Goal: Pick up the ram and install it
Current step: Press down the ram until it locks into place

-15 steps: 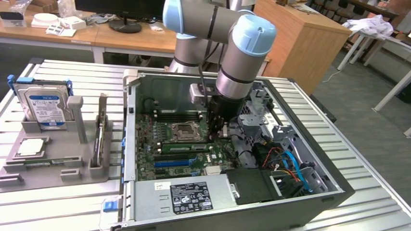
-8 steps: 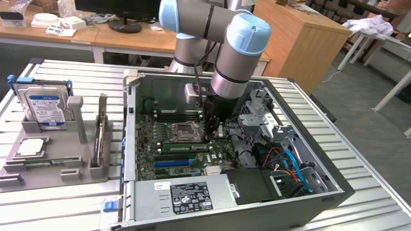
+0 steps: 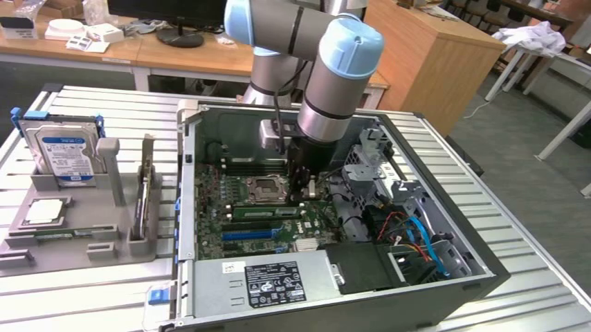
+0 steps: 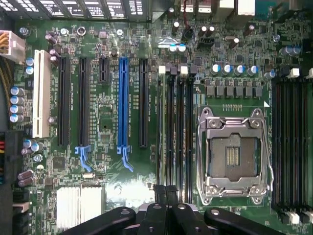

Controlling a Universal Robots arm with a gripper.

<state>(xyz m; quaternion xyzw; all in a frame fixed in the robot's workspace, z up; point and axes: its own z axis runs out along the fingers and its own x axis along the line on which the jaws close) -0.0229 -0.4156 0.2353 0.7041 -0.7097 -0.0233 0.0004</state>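
Tool [image 3: 302,185]: lowered inside the open computer case [image 3: 461,277], fingers together, holding nothing.
Ram [image 3: 268,212]: lies seated in a motherboard [image 4: 107,122] slot (centre frame, beside the CPU socket [image 4: 234,155]).

open pc case [image 3: 480,273], hdd [image 3: 63,149] in grey tray [image 3: 69,238], cpu socket [image 4: 234,155].
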